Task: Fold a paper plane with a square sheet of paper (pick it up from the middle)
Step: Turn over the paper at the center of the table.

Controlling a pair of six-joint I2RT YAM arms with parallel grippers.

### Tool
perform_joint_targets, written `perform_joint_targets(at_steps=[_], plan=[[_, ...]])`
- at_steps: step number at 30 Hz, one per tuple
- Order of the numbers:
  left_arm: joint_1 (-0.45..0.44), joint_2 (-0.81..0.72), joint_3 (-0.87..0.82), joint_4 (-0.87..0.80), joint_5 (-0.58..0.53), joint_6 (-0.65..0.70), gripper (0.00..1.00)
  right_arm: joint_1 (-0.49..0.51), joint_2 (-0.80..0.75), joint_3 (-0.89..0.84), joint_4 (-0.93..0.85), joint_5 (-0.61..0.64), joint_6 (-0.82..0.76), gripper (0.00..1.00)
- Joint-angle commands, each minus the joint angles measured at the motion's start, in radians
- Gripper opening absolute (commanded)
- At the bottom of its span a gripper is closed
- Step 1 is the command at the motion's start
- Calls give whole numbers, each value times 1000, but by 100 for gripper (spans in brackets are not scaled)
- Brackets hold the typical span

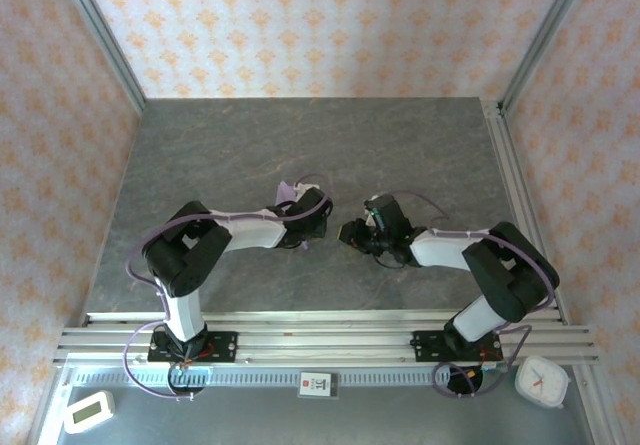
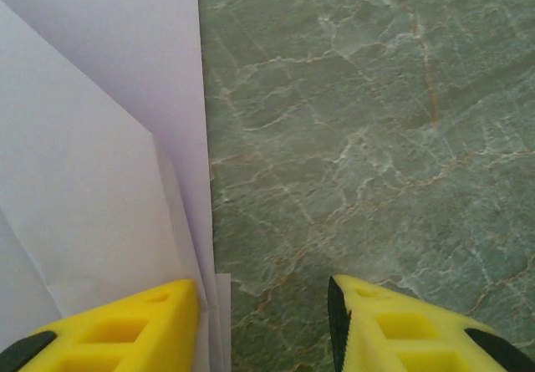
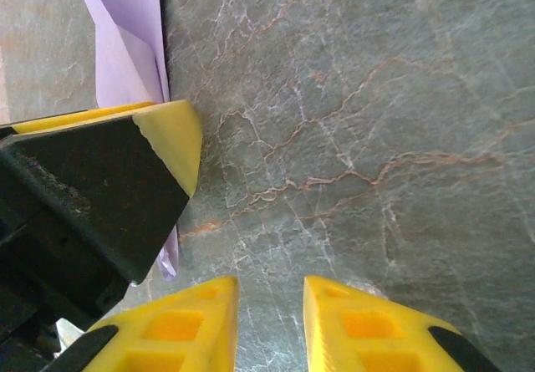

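The right gripper [image 3: 272,330] hangs, jaws slightly apart, over the marbled table [image 3: 376,96], with the left gripper's finger [image 3: 167,142] at left in front of the folded lilac paper [image 3: 125,38].

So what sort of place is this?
Probably a robotics test cell: two arms bolted to metal rails, a walled-in table, and a timer at the near edge.

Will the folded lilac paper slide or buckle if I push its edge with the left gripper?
Probably buckles: the paper looks thin, with overlapping folded layers. It likely slides easily, lying flat on the smooth table. Creases may stiffen it slightly.
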Motion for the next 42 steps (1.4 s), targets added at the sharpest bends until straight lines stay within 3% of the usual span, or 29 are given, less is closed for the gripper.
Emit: perform_joint_targets(at_steps=[1,18,21,26,33,42], plan=[[-18,-8,14,-33,-37,29,44,-8,-29,-17,-24,23,-24,26],[-17,-67,-51,1,-4,-35,46,-5,-33,-38,36,-45,4,27],[-10,-79,-44,-3,13,-36,47,17,-18,-45,86,-65,43,31],[24,-89,-118,85,113,-174,41,107,14,-67,210,-54,165,38],[46,-116,-248,243,178,-360,38,222,38,-87,306,43,327,37],[62,-110,-307,368,272,-480,37,253,96,-44,305,93,365,35]])
